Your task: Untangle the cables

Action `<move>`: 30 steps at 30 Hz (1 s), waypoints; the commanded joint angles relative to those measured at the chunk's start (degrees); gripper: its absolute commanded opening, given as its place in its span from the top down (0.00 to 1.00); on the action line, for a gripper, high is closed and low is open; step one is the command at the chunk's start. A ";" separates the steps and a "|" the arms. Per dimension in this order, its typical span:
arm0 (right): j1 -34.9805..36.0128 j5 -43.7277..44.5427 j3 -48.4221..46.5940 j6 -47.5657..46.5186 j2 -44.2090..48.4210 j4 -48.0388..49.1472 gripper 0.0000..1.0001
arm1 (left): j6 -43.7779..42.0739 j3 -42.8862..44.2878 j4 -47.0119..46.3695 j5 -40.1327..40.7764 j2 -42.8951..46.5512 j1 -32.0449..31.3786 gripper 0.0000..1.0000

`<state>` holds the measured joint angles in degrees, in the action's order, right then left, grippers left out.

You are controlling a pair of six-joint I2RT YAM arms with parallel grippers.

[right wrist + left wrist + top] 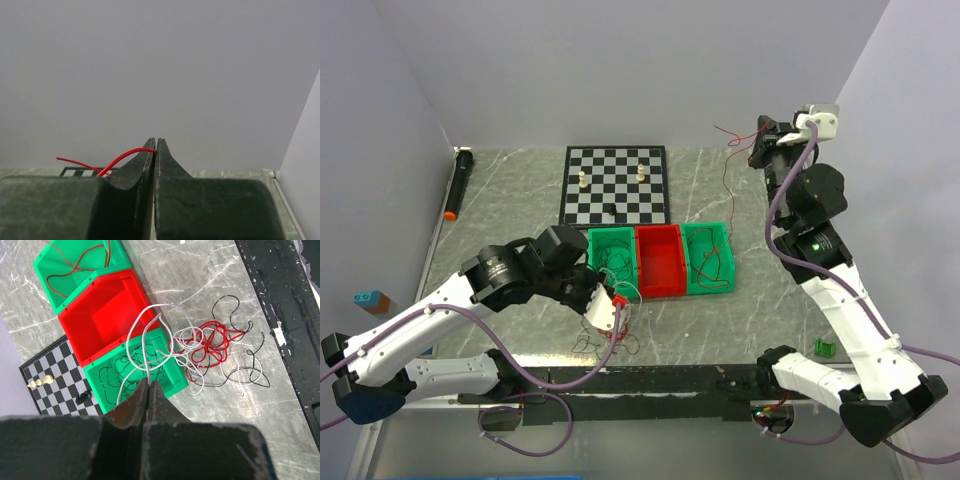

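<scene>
A tangle of thin red, black and white cables [212,342] lies on the marble table beside a green bin; in the top view the tangle [610,338] is in front of the bins. My left gripper [148,382] is shut on a white cable [142,340] that loops up out of the tangle; in the top view the left gripper [610,305] is just above it. My right gripper [155,142] is shut on a red cable [120,157]. In the top view the right gripper [760,135] is raised at the back right, and the red cable [727,175] hangs down toward the bins.
Three bins stand in a row: a green one [610,233] holding black wire, a red one [658,262], and a green one [705,228] holding red wire. A chessboard [615,185] with a few pieces lies behind. A black marker [457,182] lies at the left wall.
</scene>
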<state>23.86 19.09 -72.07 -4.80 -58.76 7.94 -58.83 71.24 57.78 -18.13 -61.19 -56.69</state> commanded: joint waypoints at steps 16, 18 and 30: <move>-1.45 2.09 21.44 21.93 5.50 -7.76 1.00 | -1.02 1.44 -0.39 -1.82 0.63 0.08 0.99; -1.53 1.83 22.32 23.07 4.80 -10.22 1.00 | -1.03 1.62 -0.39 -2.00 0.54 0.08 0.99; -0.31 3.40 21.80 30.63 -2.23 -21.46 1.00 | -0.67 1.62 -0.65 -2.26 0.46 0.08 0.99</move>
<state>22.70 20.38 -49.50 22.17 -60.99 -9.74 -59.02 71.26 57.78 -18.41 -61.21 -56.69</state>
